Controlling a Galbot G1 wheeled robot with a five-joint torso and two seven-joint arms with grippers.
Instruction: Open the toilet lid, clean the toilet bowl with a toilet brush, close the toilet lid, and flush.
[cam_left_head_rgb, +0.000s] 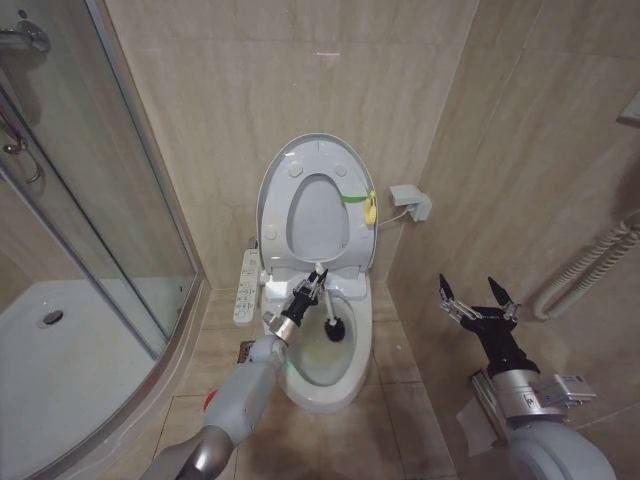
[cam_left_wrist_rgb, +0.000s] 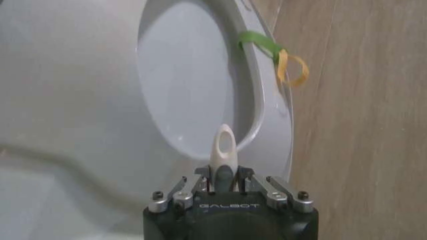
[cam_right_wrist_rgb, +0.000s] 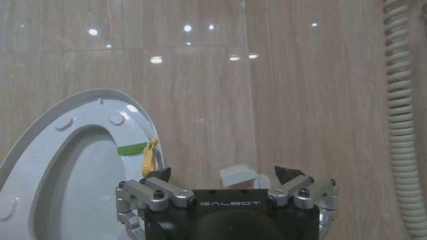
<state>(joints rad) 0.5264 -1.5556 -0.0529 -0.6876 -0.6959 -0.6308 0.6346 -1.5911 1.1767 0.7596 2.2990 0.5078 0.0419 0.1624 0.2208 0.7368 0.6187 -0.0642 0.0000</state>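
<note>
The toilet brush (cam_left_head_rgb: 325, 305) is inside the toilet bowl (cam_left_head_rgb: 345, 385), and this is where your scrubbing happens. Its thin white handle runs on a slant: the looped top end sits up between the fingers of your left gripper (cam_left_head_rgb: 311, 283), and the black bristle head hangs down and to the robot's right of those fingers, low over the stained basin. So the long axis points from the fingers downward into the bowl, and any sweep turns on keeping that head below the rim.

The left gripper's fingers are closed narrowly on the handle near its top; in the left wrist view the handle's loop (cam_left_wrist_rgb: 222, 150) stands up just past the fingertips.

Behind the fingers, the toilet lid (cam_left_head_rgb: 316, 160) stands raised upright against the wall, with green and yellow bands (cam_left_head_rgb: 360, 203) on its edge.

Your right gripper (cam_left_head_rgb: 478, 296) waits well apart on the bowl's right side, fingers spread wide and holding nothing. The left arm is plainly the nearer one.
</note>
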